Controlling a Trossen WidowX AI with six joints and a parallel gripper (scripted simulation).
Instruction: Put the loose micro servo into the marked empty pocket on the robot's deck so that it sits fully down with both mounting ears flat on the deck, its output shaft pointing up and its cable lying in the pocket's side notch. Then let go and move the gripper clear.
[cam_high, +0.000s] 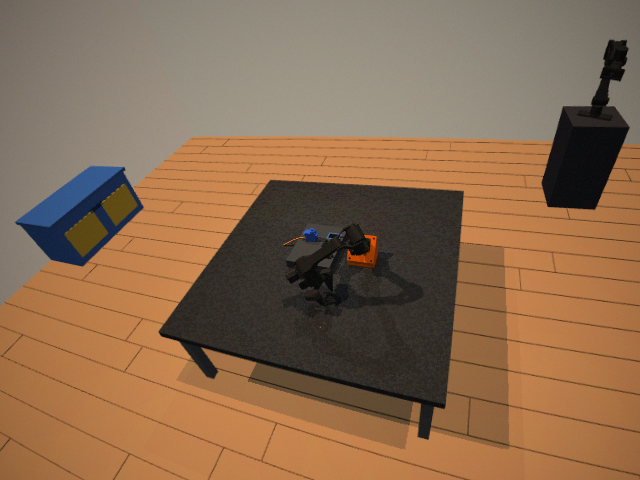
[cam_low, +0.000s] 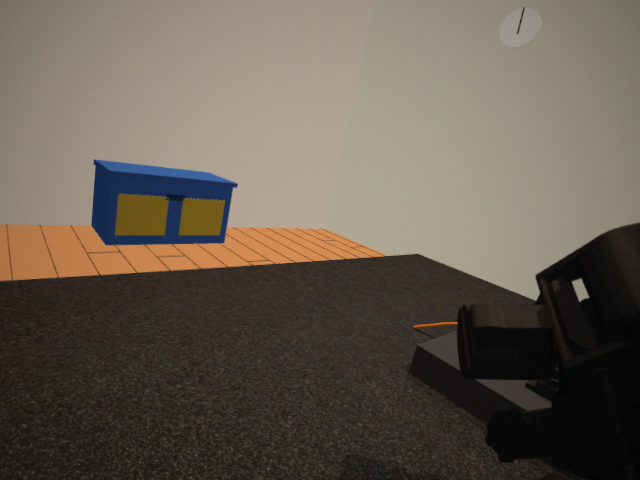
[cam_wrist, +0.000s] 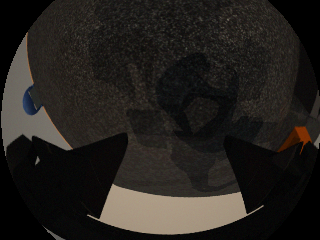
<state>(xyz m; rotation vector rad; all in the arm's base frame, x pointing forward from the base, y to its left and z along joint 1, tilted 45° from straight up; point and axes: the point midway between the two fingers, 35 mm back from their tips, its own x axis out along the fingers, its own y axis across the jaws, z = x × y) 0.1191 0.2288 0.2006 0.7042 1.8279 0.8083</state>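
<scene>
The blue micro servo (cam_high: 310, 234) stands on the far left part of the dark grey deck (cam_high: 302, 253) (cam_low: 439, 361). Its orange cable (cam_high: 293, 240) (cam_low: 434, 324) trails off to the left. A small light-blue mark (cam_high: 333, 236) shows on the deck just right of the servo, partly behind the arm. In the exterior view the arm (cam_low: 506, 351) hides the servo. My gripper (cam_high: 316, 295) (cam_wrist: 179, 140) is open and empty. It hangs over the bare table top in front of the deck, clear of the servo. The wrist view shows only table and the gripper's shadow between the fingers.
The arm's orange base (cam_high: 361, 251) (cam_wrist: 296, 139) stands right of the deck on the black table (cam_high: 392, 320) (cam_low: 206, 361). A blue cabinet (cam_high: 80, 214) (cam_low: 160, 204) stands on the floor to the left. A black pedestal (cam_high: 584, 157) with a second robot arm stands at the far right.
</scene>
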